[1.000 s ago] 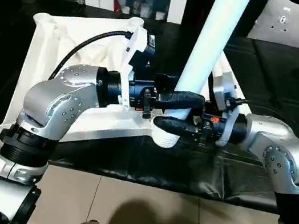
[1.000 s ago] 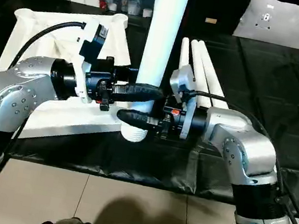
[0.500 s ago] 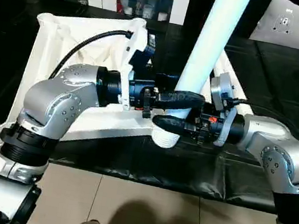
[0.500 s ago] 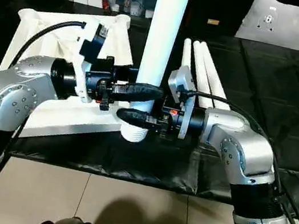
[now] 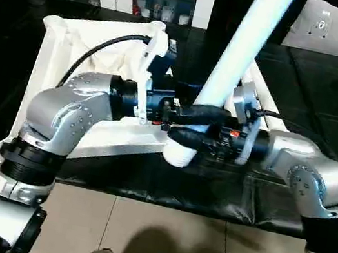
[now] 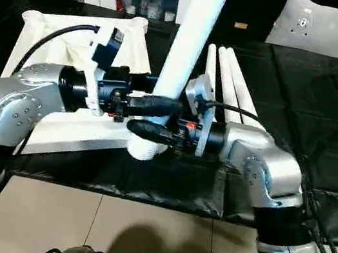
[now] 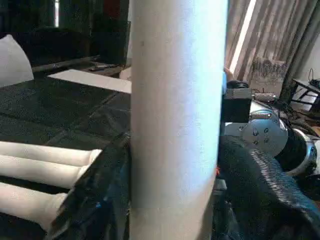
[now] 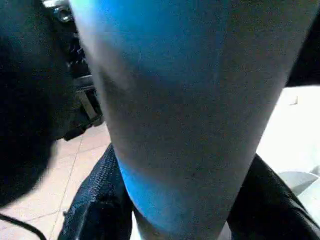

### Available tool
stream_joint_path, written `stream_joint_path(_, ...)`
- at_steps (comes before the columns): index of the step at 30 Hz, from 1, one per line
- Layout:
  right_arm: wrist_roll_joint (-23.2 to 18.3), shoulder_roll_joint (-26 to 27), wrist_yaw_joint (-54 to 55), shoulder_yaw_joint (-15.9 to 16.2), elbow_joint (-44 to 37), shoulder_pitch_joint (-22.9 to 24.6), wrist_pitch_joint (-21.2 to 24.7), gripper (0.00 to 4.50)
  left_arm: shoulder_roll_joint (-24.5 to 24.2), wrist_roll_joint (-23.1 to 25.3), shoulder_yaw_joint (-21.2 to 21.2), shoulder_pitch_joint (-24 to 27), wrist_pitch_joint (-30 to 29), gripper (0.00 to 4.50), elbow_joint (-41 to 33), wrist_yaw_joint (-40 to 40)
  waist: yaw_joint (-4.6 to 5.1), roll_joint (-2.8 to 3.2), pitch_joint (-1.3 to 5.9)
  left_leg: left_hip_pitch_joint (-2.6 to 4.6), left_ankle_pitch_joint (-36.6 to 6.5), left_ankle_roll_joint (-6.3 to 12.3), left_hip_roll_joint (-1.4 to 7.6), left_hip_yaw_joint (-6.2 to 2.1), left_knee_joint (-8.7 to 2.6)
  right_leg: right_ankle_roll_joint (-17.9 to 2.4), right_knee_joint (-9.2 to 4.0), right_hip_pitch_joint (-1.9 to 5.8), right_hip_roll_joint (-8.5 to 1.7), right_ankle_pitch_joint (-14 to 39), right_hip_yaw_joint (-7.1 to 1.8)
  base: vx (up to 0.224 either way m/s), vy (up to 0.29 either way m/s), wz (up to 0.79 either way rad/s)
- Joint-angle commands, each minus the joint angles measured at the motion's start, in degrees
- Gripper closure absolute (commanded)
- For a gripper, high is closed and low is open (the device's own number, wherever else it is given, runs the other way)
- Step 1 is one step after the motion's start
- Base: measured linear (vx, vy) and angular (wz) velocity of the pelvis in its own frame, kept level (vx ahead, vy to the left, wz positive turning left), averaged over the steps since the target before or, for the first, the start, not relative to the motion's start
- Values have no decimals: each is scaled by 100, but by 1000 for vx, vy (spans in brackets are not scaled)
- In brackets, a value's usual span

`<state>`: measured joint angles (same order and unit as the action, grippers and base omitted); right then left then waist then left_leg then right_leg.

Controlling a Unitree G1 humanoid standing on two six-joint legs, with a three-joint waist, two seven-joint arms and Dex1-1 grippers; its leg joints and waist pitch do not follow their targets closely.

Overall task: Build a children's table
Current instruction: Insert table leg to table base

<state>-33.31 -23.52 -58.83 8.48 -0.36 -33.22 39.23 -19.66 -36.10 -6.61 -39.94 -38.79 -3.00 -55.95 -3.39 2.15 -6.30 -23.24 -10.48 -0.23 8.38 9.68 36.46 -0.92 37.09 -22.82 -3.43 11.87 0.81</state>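
Grippers, left [image 5: 192, 112] and right [image 5: 188, 138], both clamp the tilted leg [image 5: 233, 59] near its base, at the tabletop's [image 5: 50, 59] near corner; three legs [image 6: 230, 78] lie beside it.

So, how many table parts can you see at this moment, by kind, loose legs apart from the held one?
Tabletop, lying upside down: 1
Leg held upright between both sets of fingers: 1
Legs lying loose on the black surface: 3
Total: 5 parts
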Motion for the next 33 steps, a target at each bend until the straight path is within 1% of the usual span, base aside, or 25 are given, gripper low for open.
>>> stream_joint_path(1,174,17,221,-145,75,97,-107,257,105,-286,79,-17,-47,126,-221,-145,-8,-4,604,163,-452,166,367,-115,-382,-1628,-386,304,-421,277,-178,0,0,0)
stream_joint_path(3,190,24,235,-147,74,106,-128,257,127,-325,109,-11,-57,113,-226,-142,-5,-15,599,163,-501,154,365,-117,-390,-1620,-390,309,-417,329,-177,0,0,0)
stream_joint_path(4,225,109,375,-205,70,144,-248,257,243,-514,261,12,-86,98,-235,-89,-5,0,594,160,-516,141,363,-117,-389,-1621,-392,304,-420,361,-180,0,0,0)
stream_joint_path(5,239,160,463,-240,67,165,-319,257,310,-623,349,25,-103,98,-239,-56,-4,-7,597,156,-555,131,363,-113,-388,-1621,-402,301,-425,398,-180,0,0,0)
stream_joint_path(6,242,168,477,-246,67,168,-330,257,321,-641,363,27,-105,82,-239,-50,-5,-8,598,156,-557,130,368,-115,-392,-1622,-400,301,-426,392,-181,0,0,0)
stream_joint_path(8,274,294,776,-285,70,187,-292,257,700,-1266,902,48,-119,64,-176,256,-6,9,601,158,-563,109,362,-119,-392,-1651,-395,296,-414,368,-170,0,0,0)
stream_joint_path(9,274,294,776,-285,70,187,-292,257,700,-1266,902,48,-119,56,-176,256,1,-2,598,153,-577,104,350,-107,-384,-1678,-398,297,-410,362,-171,0,0,0)
stream_joint_path(10,335,392,989,-281,41,201,-277,257,1002,-1700,1345,19,-47,48,-77,630,-5,-8,588,145,-631,73,349,-104,-379,-1695,-408,305,-422,445,-177,0,0,0)
stream_joint_path(11,335,392,989,-281,41,201,-277,257,1002,-1700,1345,19,-47,48,-77,630,-11,-4,591,140,-638,61,339,-112,-380,-1693,-419,300,-418,464,-173,0,0,0)
stream_joint_path(12,347,488,1127,-277,-26,229,-267,257,1186,-1949,1661,-29,53,44,18,940,-13,1,591,158,-692,58,341,-108,-381,-1675,-427,290,-407,522,-175,0,0,0)
stream_joint_path(13,347,488,1127,-277,-26,229,-267,257,1186,-1949,1661,-29,53,43,18,940,-1,-18,589,142,-714,85,332,-112,-385,-1652,-434,302,-401,545,-174,0,0,0)
stream_joint_path(14,420,566,1243,-258,-52,257,-369,257,1242,-1941,1786,-51,144,43,65,1124,-7,9,585,141,-735,88,336,-120,-388,-1613,-434,298,-401,584,-173,0,0,0)
stream_joint_path(15,461,606,1307,-244,-61,273,-436,257,1268,-1912,1846,-61,179,43,82,1211,10,-6,581,141,-745,99,341,-118,-396,-1534,-446,297,-394,626,-179,0,0,0)
stream_joint_path(17,610,737,1495,-207,-60,339,-679,257,1261,-1504,1810,-73,261,43,185,1480,4,8,585,152,-736,98,345,-127,-400,-1475,-444,302,-401,673,-176,0,0,0)
stream_joint_path(18,613,740,1499,-206,-60,341,-684,257,1261,-1494,1808,-74,263,43,188,1488,24,11,579,154,-765,76,351,-130,-412,-1374,-454,281,-387,733,-179,0,0,0)
stream_joint_path(21,692,806,1587,-181,-67,383,-789,257,1262,-1184,1742,-93,289,43,269,1707,20,14,585,158,-711,73,356,-134,-417,-1337,-453,289,-394,670,-182,0,0,0)
stream_joint_path(22,774,822,1665,-131,-88,404,-861,257,1173,-705,1441,-73,239,43,302,1887,12,33,589,166,-728,60,363,-138,-420,-1330,-454,275,-391,638,-182,0,0,0)
stream_joint_path(23,815,828,1701,-107,-94,409,-896,257,1130,-511,1271,-35,220,43,270,1905,13,36,594,167,-727,68,369,-147,-424,-1290,-451,279,-392,621,-183,0,0,0)
stream_joint_path(24,902,847,1785,-65,-109,421,-946,257,1050,-280,955,54,192,43,166,1981,9,44,591,164,-725,67,377,-153,-429,-1266,-448,274,-400,629,-186,0,0,0)
stream_joint_path(25,968,856,1840,-35,-109,423,-971,257,1022,-213,763,142,185,43,34,1996,9,41,594,169,-724,35,382,-149,-434,-1281,-443,278,-406,616,-184,0,0,0)
stream_joint_path(27,1049,885,1930,-35,-98,433,-973,257,1059,-384,765,221,153,43,-137,2037,7,44,605,152,-674,11,376,-143,-419,-1346,-429,297,-416,491,-185,0,0,0)
stream_joint_path(29,1136,897,1998,-27,-97,458,-1006,259,1146,-670,884,298,55,43,-333,2080,13,48,602,149,-690,-4,358,-133,-412,-1430,-423,291,-403,417,-179,0,0,0)
stream_joint_path(30,1135,900,1996,-32,-92,466,-1010,259,1152,-695,899,316,39,43,-363,2075,15,74,571,151,-816,-14,356,-131,-423,-1437,-441,273,-402,557,-182,0,0,0)
stream_joint_path(32,1164,962,2149,-110,-97,525,-1069,259,1153,-634,937,410,95,43,-460,2060,32,71,562,163,-974,-46,361,-135,-437,-1395,-466,267,-392,731,-187,0,0,0)
stream_joint_path(33,1139,1025,2238,-185,-106,565,-1145,259,1148,-542,973,460,115,43,-464,2159,35,92,557,164,-1027,-62,363,-142,-440,-1374,-465,266,-398,789,-190,0,0,0)
